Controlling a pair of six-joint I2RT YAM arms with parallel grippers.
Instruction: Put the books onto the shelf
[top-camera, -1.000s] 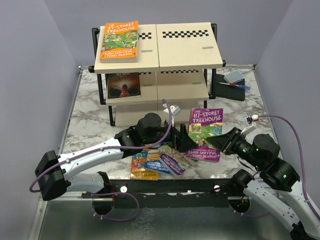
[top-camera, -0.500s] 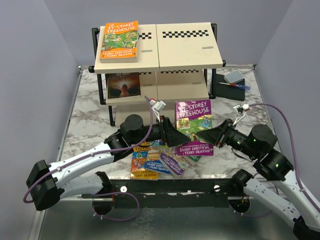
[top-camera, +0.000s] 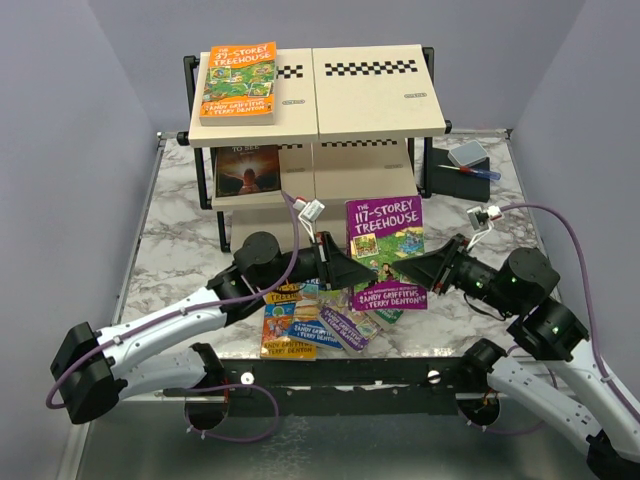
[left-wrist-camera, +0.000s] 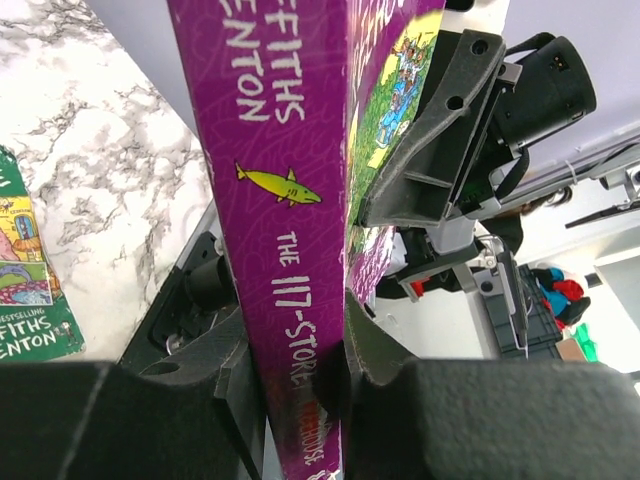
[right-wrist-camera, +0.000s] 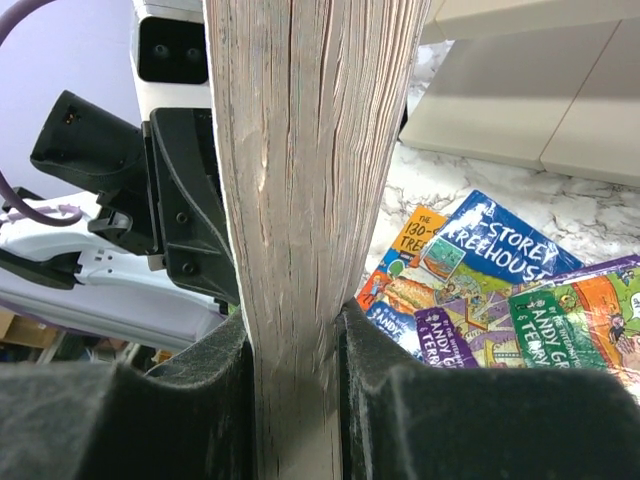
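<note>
The purple cartoon-covered paperback book (top-camera: 385, 252) has shifted left toward the cream three-tier shelf (top-camera: 370, 100), and the left gripper (left-wrist-camera: 300, 400) has narrowed onto its spine. The right gripper (right-wrist-camera: 295, 400) clamps the opposite page edge. The book hangs over the middle of the marble bench (top-camera: 180, 240). Risk: arms moving out of step could buckle or tear it.

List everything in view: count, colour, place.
purple book: one, purple, held above the table
orange book: one, orange, shelf top, left
dark book: one, dark, middle tier, left
loose books: about four, mixed colours, overlapping at table's front
shelf: one, cream and black, far centre
box: one, dark, grey top, right of shelf
table: one, white marble, under everything
left end effector: one, black, shut on purple book's spine
right end effector: one, black, shut on its page edge
</note>
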